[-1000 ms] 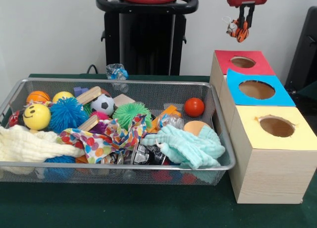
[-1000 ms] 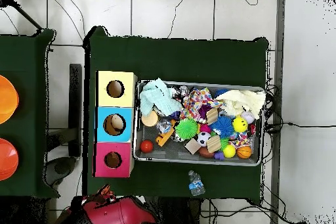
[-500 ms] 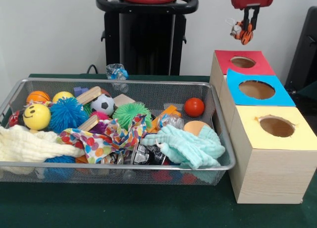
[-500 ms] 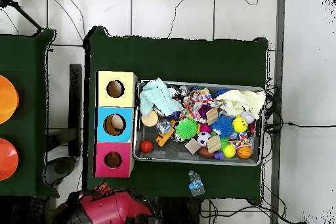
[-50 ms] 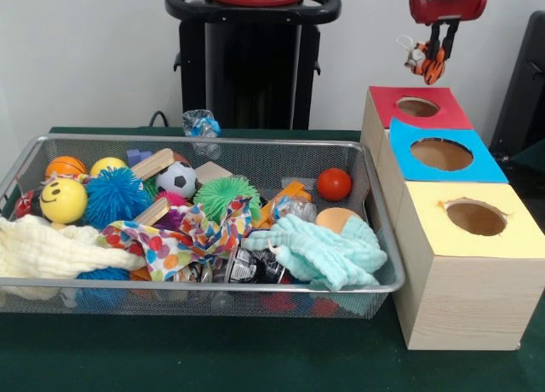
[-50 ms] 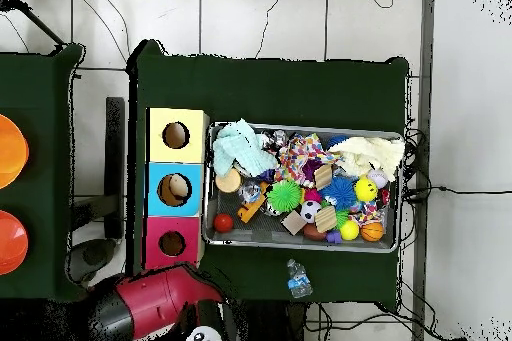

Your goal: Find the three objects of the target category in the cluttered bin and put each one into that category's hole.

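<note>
**Gripper holding a small orange toy behind the red-topped box**

The gripper (image 5: 436, 58) hangs from the red arm (image 5: 447, 2) with its dark fingers (image 5: 444, 43) clamped on a small orange, black and white striped toy (image 5: 424, 60), which hangs clear of every surface. In front of the toy lies the red-topped box (image 5: 447, 112) with its round hole (image 5: 417, 106). Farther from the gripper in the same row follow the blue-topped box (image 5: 473, 165) with its hole (image 5: 441, 153) and the yellow-topped box (image 5: 519, 232) with its hole (image 5: 475, 217). In the overhead view the arm (image 6: 150, 302) appears just beyond the red end of the row, and a pale object sits inside the blue box's hole (image 6: 176, 189). Beside the boxes, well below the gripper, stands the wire-mesh bin (image 5: 255, 149) holding a red ball (image 5: 334, 184), a mint cloth (image 5: 328, 251), a green spiky ball (image 5: 223, 193), a soccer ball (image 5: 176, 178), a blue spiky ball (image 5: 115, 196), a yellow smiley ball (image 5: 63, 200) and a cream cloth (image 5: 51, 249). A plastic bottle (image 5: 201, 123) lies behind the bin.
</note>
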Robot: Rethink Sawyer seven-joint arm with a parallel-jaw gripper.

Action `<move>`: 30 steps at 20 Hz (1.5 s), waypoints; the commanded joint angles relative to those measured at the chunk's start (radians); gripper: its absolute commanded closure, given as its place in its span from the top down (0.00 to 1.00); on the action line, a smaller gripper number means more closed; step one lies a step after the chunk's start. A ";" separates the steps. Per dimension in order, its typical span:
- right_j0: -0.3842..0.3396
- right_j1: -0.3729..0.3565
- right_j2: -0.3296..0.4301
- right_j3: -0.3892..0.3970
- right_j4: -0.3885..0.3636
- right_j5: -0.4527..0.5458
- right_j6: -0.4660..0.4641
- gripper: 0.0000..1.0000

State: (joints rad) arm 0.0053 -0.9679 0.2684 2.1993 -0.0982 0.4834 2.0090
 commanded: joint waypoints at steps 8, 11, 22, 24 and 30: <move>-0.004 0.031 0.038 -0.133 -0.050 0.065 -0.003 0.00; 0.000 0.035 0.036 -0.140 -0.048 0.070 0.002 0.00; -0.003 0.031 0.038 -0.146 -0.027 0.090 0.011 0.00; -0.005 0.028 0.039 -0.137 -0.028 0.083 0.010 0.00; 0.005 -0.024 0.038 -0.063 -0.024 0.047 0.026 0.00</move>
State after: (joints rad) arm 0.0144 -0.9679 0.2684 2.1280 -0.0987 0.4853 2.0090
